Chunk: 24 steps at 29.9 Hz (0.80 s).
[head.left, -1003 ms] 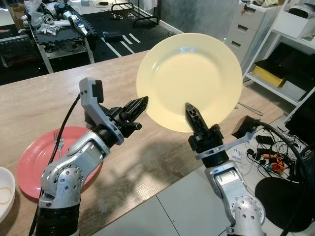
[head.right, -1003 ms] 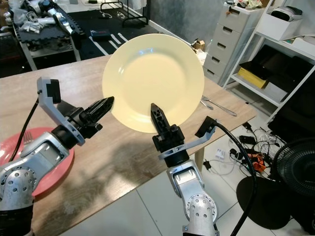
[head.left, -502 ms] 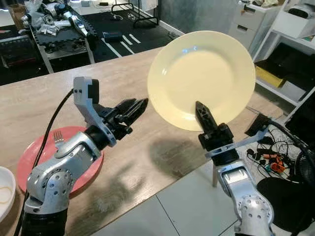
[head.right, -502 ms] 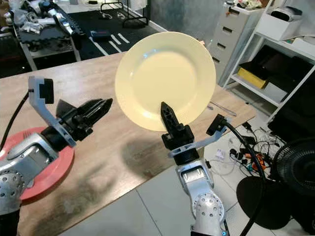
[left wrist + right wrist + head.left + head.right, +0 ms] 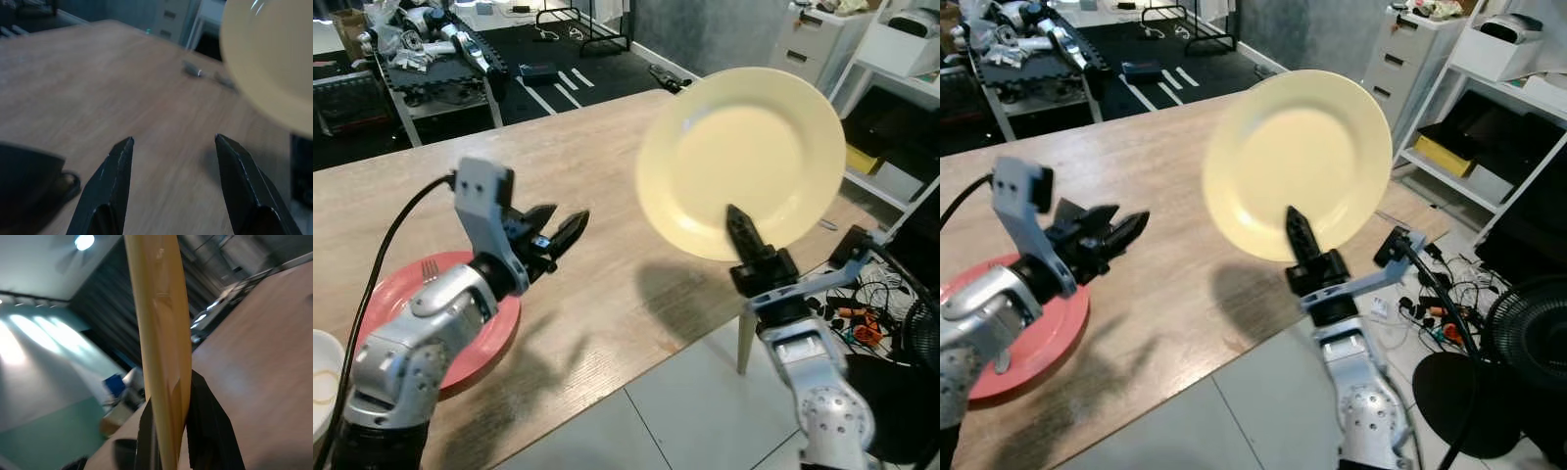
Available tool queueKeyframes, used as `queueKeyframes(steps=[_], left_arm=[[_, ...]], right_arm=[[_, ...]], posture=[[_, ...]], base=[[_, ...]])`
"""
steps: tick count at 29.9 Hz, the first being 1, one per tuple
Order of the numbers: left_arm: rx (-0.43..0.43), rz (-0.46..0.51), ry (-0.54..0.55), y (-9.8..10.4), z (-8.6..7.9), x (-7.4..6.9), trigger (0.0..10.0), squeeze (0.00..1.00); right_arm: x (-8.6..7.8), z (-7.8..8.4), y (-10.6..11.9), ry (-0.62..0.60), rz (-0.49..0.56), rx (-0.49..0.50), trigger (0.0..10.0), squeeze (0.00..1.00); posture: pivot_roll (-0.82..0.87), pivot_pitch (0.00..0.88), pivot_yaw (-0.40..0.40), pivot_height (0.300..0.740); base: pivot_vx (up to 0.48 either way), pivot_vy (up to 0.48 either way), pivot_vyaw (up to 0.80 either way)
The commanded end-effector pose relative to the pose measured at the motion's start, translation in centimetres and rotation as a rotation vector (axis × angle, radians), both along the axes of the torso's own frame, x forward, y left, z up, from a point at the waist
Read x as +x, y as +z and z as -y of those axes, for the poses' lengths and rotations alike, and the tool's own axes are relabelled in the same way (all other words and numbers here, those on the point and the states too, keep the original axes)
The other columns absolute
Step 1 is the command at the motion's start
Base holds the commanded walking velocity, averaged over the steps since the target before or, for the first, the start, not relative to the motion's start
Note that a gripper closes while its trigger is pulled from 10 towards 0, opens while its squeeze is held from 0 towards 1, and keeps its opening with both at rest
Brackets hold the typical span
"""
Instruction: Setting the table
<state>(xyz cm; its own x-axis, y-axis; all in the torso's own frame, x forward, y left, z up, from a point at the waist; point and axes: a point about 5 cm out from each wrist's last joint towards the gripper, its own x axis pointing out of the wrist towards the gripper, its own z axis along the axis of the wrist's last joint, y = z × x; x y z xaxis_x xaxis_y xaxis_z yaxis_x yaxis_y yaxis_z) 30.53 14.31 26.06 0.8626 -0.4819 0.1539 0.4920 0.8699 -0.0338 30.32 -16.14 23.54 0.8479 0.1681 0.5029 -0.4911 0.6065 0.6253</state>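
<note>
A pale yellow plate [image 5: 741,162] is held upright in the air over the wooden table's [image 5: 607,166] near right corner. My right gripper [image 5: 739,227] is shut on its lower rim; the right wrist view shows the plate [image 5: 156,333] edge-on between the black fingers [image 5: 210,431]. My left gripper [image 5: 563,230] hovers open above the table, well to the left of the plate and apart from it. In the left wrist view its gripper [image 5: 173,141] holds nothing, with the plate [image 5: 269,58] off to one side.
A red plate [image 5: 499,323] with a fork [image 5: 431,269] lies on the table at near left, a white bowl [image 5: 321,377] beside it. A spoon [image 5: 195,71] lies near the table's right end. Shelves, drawers, cables and a fan stand on the right.
The right gripper has carried the yellow plate to the right. The left gripper has drawn back to the left, away from the plate's rim, and its fingers have spread.
</note>
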Motion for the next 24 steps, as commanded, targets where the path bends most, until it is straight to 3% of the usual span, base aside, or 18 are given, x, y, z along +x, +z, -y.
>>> queueKeyframes(steps=[1,5,10,12,14,15,21,24], left_arm=[[0.044,0.02,0.033,-0.2,0.0,0.1,10.0,0.0],[0.119,0.028,0.112,-0.4,-0.1,0.7,10.0,0.0],[0.232,-0.004,0.091,-0.8,0.4,0.8,10.0,0.0],[0.404,0.022,0.047,-1.8,1.1,0.6,10.0,0.0],[0.489,0.051,0.018,-2.4,1.7,0.3,10.0,0.0],[0.518,0.103,0.004,-2.3,2.1,0.2,10.0,0.0],[0.624,0.242,-0.052,-2.6,3.2,-0.5,10.0,0.0],[0.554,0.222,-0.074,-2.5,3.6,-0.4,10.0,0.0]], right_arm=[[0.0,0.5,-0.3,-0.072,-0.022,-0.02,10.0,0.0],[-0.1,1.0,-0.2,-0.194,-0.034,-0.121,10.0,0.0],[-0.3,1.5,0.0,-0.289,-0.04,-0.172,10.0,0.0],[-0.5,1.8,0.3,-0.351,-0.032,-0.227,10.0,0.0],[-0.6,2.0,0.5,-0.417,-0.028,-0.283,10.0,0.0],[-0.6,2.0,0.7,-0.481,-0.019,-0.366,10.0,0.0],[-0.9,1.3,1.1,-0.553,0.024,-0.503,10.0,0.0],[-1.2,0.8,1.3,-0.57,0.045,-0.535,10.0,0.0]], posture=[[0.1,0.14,0.084,0.74],[0.1,0.141,0.093,0.74],[0.1,0.141,0.099,0.74],[0.1,0.139,0.104,0.74],[0.1,0.136,0.111,0.74],[0.1,0.135,0.111,0.74],[0.09,0.132,0.11,0.74],[0.08,0.131,0.106,0.74]], base=[[0.0,0.0,0.0],[0.0,0.0,0.0],[0.0,0.0,0.0],[0.0,0.0,0.0],[0.0,0.0,0.0],[0.0,0.0,0.0],[0.0,0.0,0.0],[0.0,0.0,0.0]])
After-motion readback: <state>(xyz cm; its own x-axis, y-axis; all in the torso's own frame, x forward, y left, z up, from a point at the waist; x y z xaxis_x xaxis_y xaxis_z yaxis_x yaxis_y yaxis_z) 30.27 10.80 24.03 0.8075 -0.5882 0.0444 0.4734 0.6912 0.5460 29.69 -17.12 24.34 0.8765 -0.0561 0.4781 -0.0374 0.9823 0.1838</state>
